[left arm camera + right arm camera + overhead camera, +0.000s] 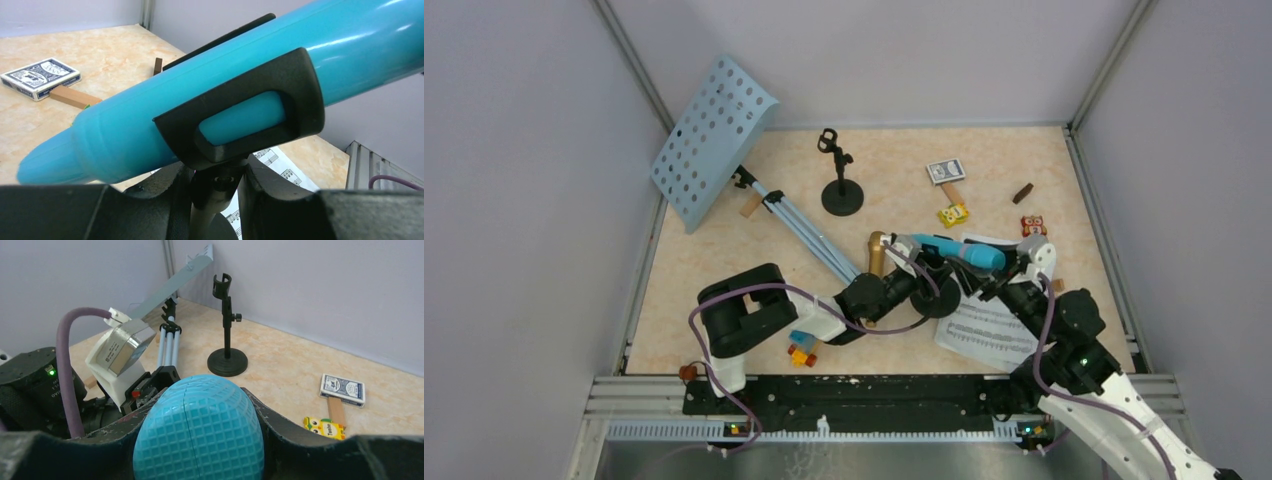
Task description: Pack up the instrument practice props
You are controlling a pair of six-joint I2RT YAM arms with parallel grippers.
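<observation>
Pale-blue perforated music rack with tripod legs (712,140) lies tipped at the far left. White sheet-music pages (989,330) lie beneath my right arm. My right gripper (200,442) pinches the mesh head of the glossy blue microphone (150,115), which sits in the clip of a black round-based mic holder (240,125). My left gripper (212,200) clamps that holder's stem.

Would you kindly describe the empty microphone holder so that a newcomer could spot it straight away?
Start at the pale-blue perforated music rack tilted at the far left corner. Just right of its tripod legs, near the back wall, stands a black round-based mic holder, upright and alone. Unlike the other holder, which carries the blue microphone, its clip is empty.
</observation>
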